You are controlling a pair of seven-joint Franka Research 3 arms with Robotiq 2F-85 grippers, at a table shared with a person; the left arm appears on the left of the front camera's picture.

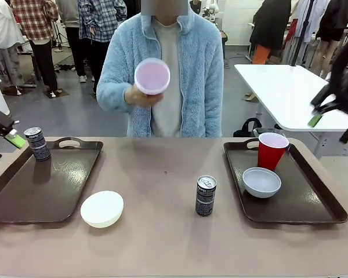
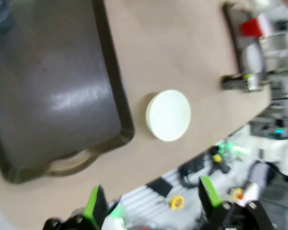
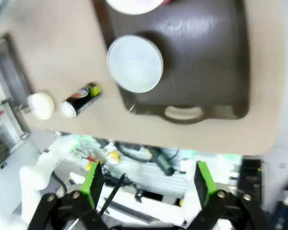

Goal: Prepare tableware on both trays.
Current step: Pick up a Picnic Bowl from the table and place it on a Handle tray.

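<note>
A person at the far side holds up a red cup (image 1: 152, 76), its white inside facing me. The left tray (image 1: 43, 179) carries a dark can (image 1: 37, 143) at its far corner. A white bowl (image 1: 102, 208) lies on the table just right of that tray, and a second can (image 1: 206, 196) stands mid-table. On the right tray (image 1: 296, 197) stand another red cup (image 1: 272, 150) and a pale grey bowl (image 1: 261, 182). My left gripper (image 2: 151, 201) hangs open and empty at the outer side of the left tray (image 2: 53, 96). High at the outer side of the right tray, my right gripper (image 3: 149, 184) is open and empty too.
A white table (image 1: 290, 92) stands behind the person at the right, with several people farther back. The bare tabletop (image 1: 162, 168) lies between the two trays. In the front view, my left gripper (image 1: 11, 139) sits at the left edge and my right gripper (image 1: 320, 113) at the right edge.
</note>
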